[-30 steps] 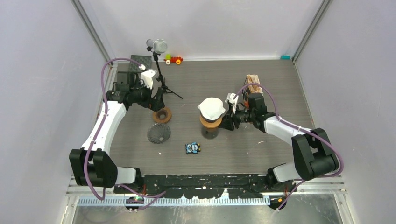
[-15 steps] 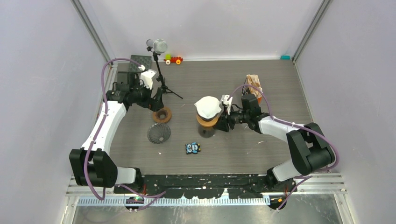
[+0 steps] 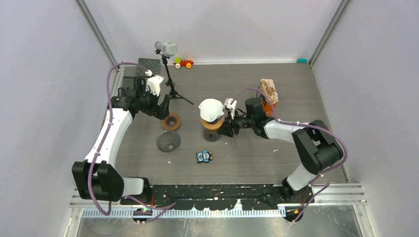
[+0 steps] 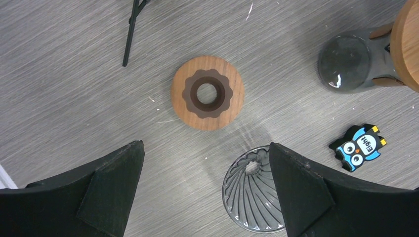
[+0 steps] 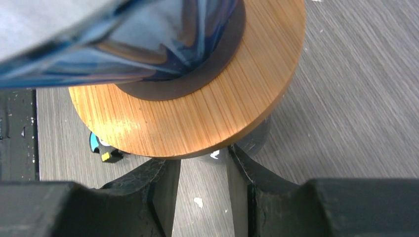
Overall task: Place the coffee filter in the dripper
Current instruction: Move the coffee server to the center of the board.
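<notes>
Right pincer (image 3: 223, 129) is clenched on the dripper (image 3: 212, 123) just beneath its wood collar, and the wrist view shows its fingers (image 5: 163, 197) drawn close together under that disc. The left pincer (image 3: 165, 106) is released, jaws spread wide, hanging above the left half of the grey bench (image 3: 296, 163) and touching nothing. A mic (image 3: 168, 49) on a black tripod stands near the back left, and a brown bag (image 3: 269, 89) stands behind the right arm. The dripper sits near the middle of the bench, and the white filter (image 3: 211, 109) lies in its cone, its rim showing above the collar. Directly under the dripper is a dark glass jar (image 4: 346, 61); whether the dripper rests on it cannot be told. A ribbed glass cone (image 4: 252, 192) lies mouth-up to the left of the dripper, with a wood ring (image 4: 207, 92) flat on the bench just behind it and apart from it. An owl block (image 4: 359, 146) lies near the jar, toward the arm bases. A small toy (image 3: 184, 63) sits by the back wall.
</notes>
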